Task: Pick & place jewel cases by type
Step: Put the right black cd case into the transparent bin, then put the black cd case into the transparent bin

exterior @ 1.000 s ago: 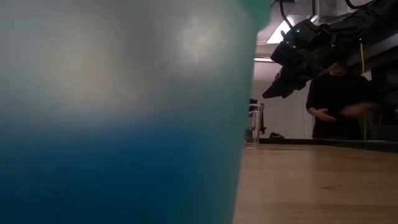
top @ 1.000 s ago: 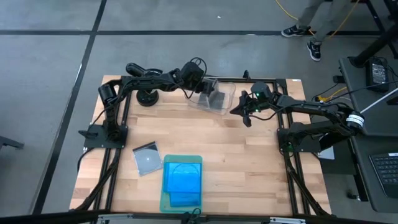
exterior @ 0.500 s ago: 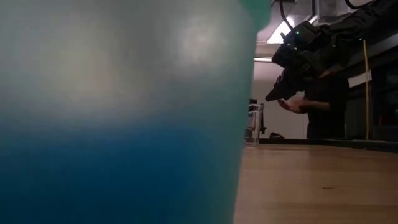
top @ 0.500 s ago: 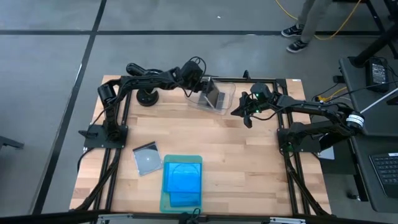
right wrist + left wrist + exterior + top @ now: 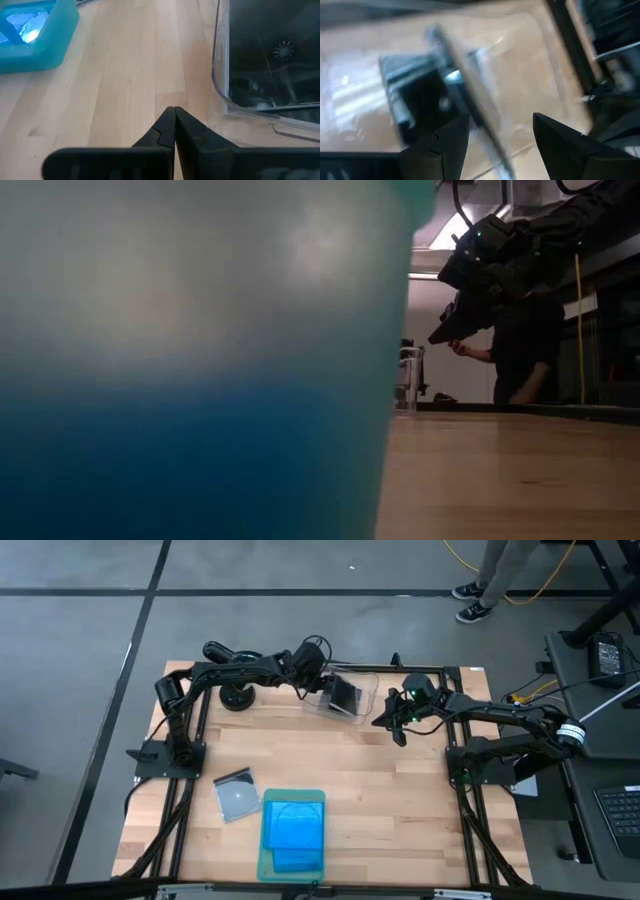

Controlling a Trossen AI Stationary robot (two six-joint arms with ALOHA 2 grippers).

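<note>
A dark jewel case sits tilted inside the clear bin at the table's far middle. My left gripper hovers open at it, and the case stands between its fingers. A second dark case lies flat on the table at the near left. Blue cases lie on the pale green tray at the near edge. My right gripper hangs shut above the table, right of the bin.
The table's black frame rails run along both sides. In the low view the tray's wall blocks most of the picture. A person stands beyond the far edge. Bare wood lies between the bin and the tray.
My left gripper has stayed at the dark case and opened wider. The case has shifted slightly and stays tilted in the bin. The person behind the table has moved their hands.
</note>
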